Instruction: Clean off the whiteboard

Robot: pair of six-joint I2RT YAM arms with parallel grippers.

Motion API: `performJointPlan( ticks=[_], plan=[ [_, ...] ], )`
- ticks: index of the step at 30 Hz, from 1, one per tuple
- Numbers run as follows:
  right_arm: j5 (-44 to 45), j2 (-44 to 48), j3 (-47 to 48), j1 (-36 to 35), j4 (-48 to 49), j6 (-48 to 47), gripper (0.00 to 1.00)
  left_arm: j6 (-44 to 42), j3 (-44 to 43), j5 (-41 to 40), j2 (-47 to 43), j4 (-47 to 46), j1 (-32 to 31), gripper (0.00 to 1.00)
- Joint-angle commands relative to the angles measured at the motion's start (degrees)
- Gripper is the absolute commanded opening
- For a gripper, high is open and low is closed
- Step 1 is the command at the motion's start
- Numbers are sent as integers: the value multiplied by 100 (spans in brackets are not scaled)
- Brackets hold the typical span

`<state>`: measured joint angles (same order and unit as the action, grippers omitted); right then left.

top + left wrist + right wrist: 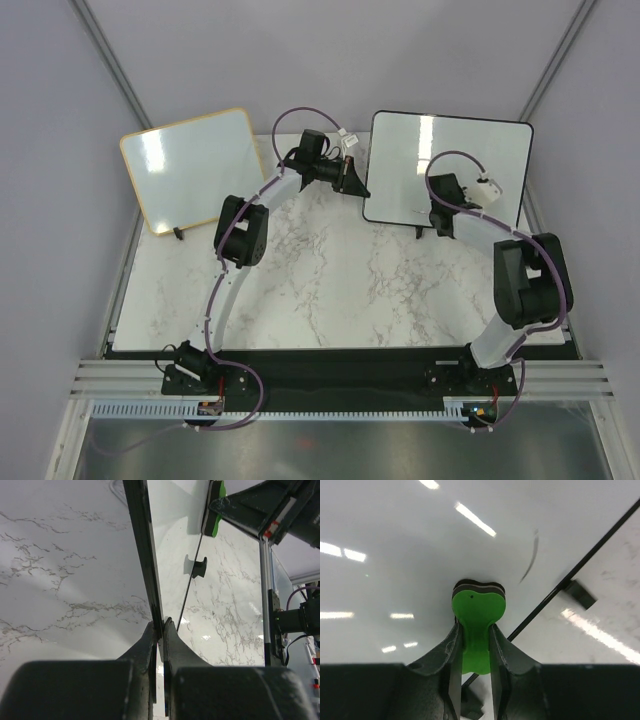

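The black-framed whiteboard (pixel 455 160) lies at the back right of the marble table. My left gripper (pixel 350 178) is shut on its left edge; in the left wrist view the jaws pinch the thin black frame (pixel 146 555). My right gripper (pixel 440 218) is shut on a green eraser (pixel 477 612) and presses its dark pad against the board near the bottom edge. A thin grey-black stroke (pixel 532 555) shows on the board just beyond the eraser. The eraser also shows in the left wrist view (pixel 214 509).
A second whiteboard with a tan wooden frame (pixel 195 165) lies at the back left. One small black foot (pixel 580 594) of the black-framed board sits on the marble (pixel 330 280). Grey walls close in at both sides.
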<state>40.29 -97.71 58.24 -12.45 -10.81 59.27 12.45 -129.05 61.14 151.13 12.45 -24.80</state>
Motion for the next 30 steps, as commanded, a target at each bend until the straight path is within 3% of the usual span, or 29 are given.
performJointPlan(
  ticks=[1, 8, 16, 25, 30],
  plan=[
    [-5, 235, -260, 838, 114, 16, 0, -463, -190, -85, -286, -120, -8, 2],
    [22, 218, -120, 1517, 149, -459, 0, -515, -173, -94, -303, -76, 1, 2],
    [-557, 7, 74, 1465, 342, -574, 0, -542, -181, -120, -312, -67, 1, 2],
    [-197, -371, 381, -607, 457, -574, 0, -533, -181, -120, -321, -85, 1, 2],
    [-197, -783, 759, -1198, 483, -530, 0, -533, -173, -120, -321, -85, 1, 2]
  ],
)
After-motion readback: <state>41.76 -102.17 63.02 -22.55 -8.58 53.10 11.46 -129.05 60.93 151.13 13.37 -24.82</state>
